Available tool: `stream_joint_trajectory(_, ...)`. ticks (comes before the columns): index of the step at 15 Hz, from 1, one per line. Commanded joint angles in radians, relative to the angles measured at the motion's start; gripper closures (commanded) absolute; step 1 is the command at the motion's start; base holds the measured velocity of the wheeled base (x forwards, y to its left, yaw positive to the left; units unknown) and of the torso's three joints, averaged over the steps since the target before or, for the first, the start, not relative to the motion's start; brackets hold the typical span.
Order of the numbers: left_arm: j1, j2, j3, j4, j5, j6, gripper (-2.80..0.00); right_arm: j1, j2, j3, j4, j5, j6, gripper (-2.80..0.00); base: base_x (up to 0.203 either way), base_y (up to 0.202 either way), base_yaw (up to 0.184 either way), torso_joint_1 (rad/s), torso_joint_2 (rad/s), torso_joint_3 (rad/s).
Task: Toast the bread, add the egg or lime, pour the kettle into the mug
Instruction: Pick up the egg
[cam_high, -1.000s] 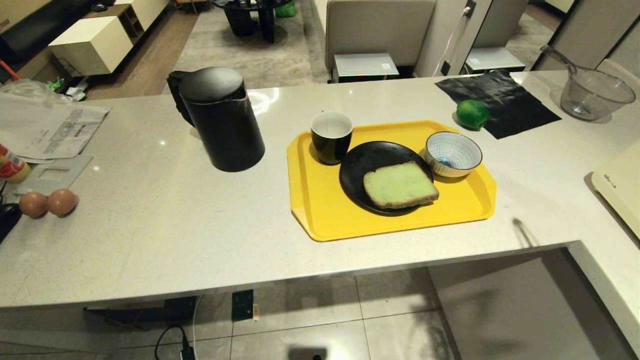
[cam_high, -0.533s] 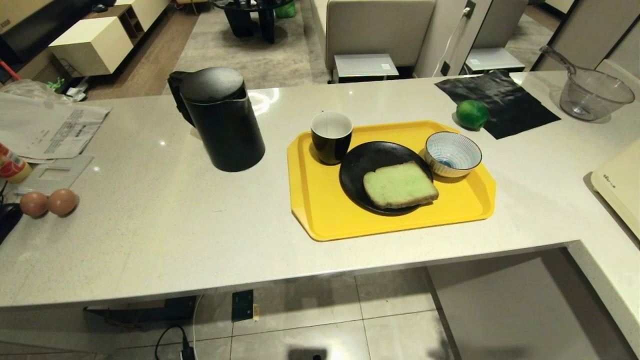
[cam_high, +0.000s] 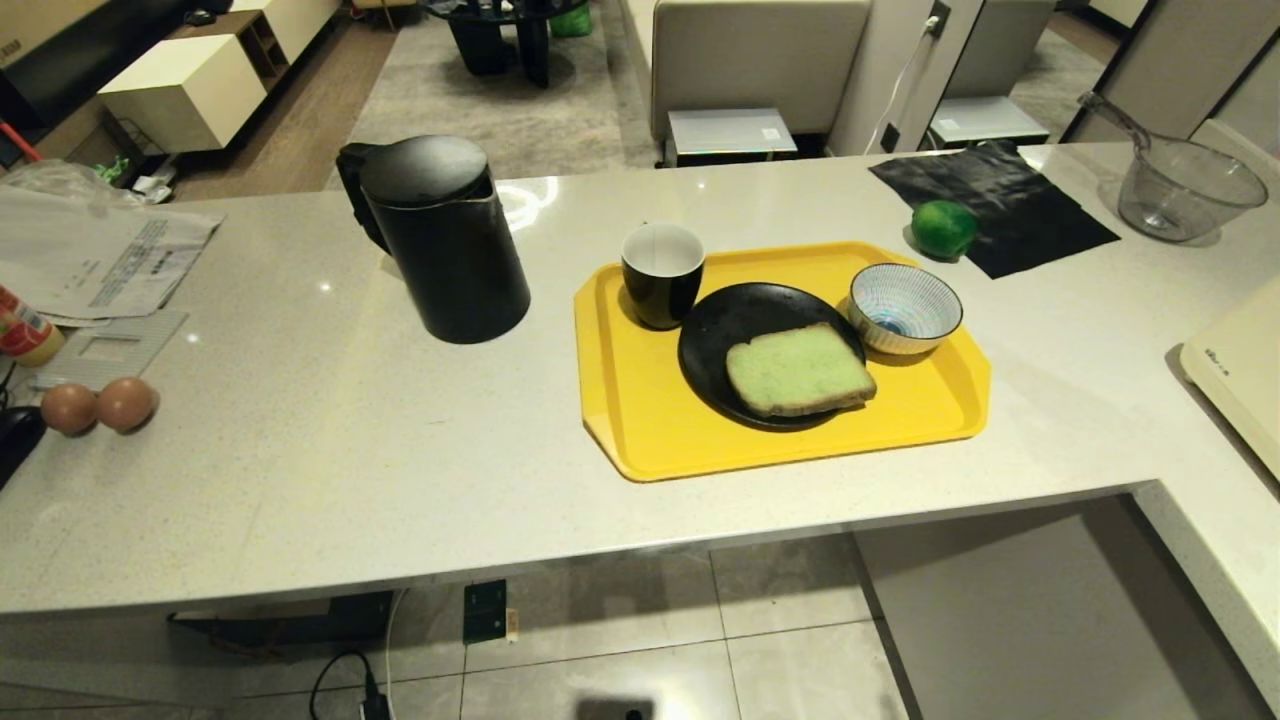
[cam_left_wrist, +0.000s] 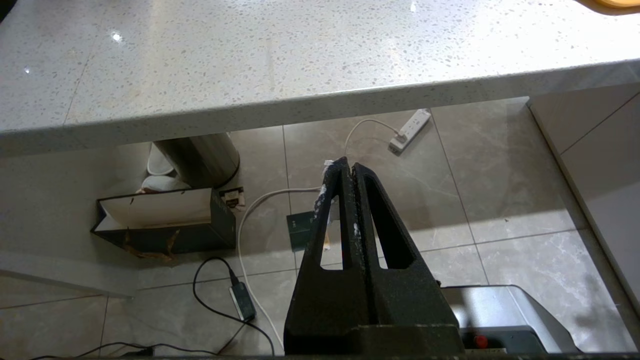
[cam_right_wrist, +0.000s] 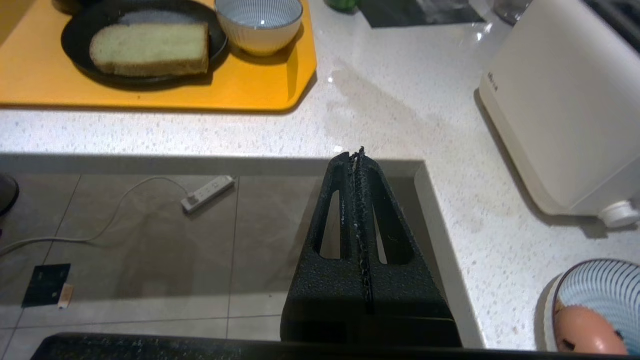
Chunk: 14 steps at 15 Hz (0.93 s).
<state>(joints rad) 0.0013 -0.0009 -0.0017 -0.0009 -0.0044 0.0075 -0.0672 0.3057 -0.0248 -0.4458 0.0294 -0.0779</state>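
The pale green bread (cam_high: 800, 370) lies on a black plate (cam_high: 722, 325) on the yellow tray (cam_high: 650, 430). The black mug (cam_high: 662, 273) stands at the tray's back left. The tall black kettle (cam_high: 445, 240) stands left of the tray. The lime (cam_high: 943, 228) rests beside a black cloth. In the right wrist view, an egg (cam_right_wrist: 585, 332) with a dark mark lies in a striped bowl. My right gripper (cam_right_wrist: 356, 152) is shut and empty at the counter's inner corner, near the toaster (cam_right_wrist: 560, 110). My left gripper (cam_left_wrist: 348, 165) is shut and empty below the counter's front edge. Neither gripper shows in the head view.
A blue-and-white striped bowl (cam_high: 905, 307) sits on the tray's right. Two brown eggs (cam_high: 98, 405) and papers (cam_high: 100, 260) lie at the counter's left end. A glass bowl (cam_high: 1185, 185) stands at the back right. On the floor are cables, a power strip (cam_left_wrist: 410, 131) and a bag (cam_left_wrist: 165, 220).
A blurred gripper tip at the counter's front right edge one second ago has drawn back out of the head view. Nothing on the counter has moved.
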Motion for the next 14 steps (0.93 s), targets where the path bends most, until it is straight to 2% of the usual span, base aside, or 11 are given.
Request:
stream_joint_trajectory(1,0.0,0.001,0.0,-0.001,0.0,0.0,0.0,0.001,-0.02,0.052,0.017,0.0,0.001,0.0,0.0,0.0,0.0,0.0,0.0,0.0)
stream_joint_trajectory(3,0.0,0.001,0.0,-0.001,0.0,0.0,0.0,0.004,-0.021,0.052,0.055,0.001,0.002,0.0,0.0,0.0,0.0,0.0,0.0,0.0)
stream_joint_trajectory(5,0.0,0.001,0.0,0.0,0.0,0.0,0.0,0.043,-0.076,0.052,0.118,0.0,-0.004,0.0,0.0,0.0,0.0,0.0,0.0,0.0)
stream_joint_trajectory(8,0.0,0.001,0.0,0.0,0.0,0.0,0.0,0.069,-0.208,0.052,0.348,-0.007,-0.017,0.0,0.0,0.0,0.0,0.0,0.0,0.0)
stream_joint_trajectory(12,0.0,0.001,0.0,-0.001,0.0,0.0,0.0,0.07,-0.307,0.052,0.374,-0.011,-0.003,0.0,0.0,0.0,0.0,0.0,0.0,0.0)
stream_joint_trajectory(14,0.0,0.001,0.0,-0.001,0.0,0.0,0.0,0.07,-0.303,0.052,0.375,-0.014,0.039,0.0,0.0,0.0,0.0,0.0,0.0,0.0)
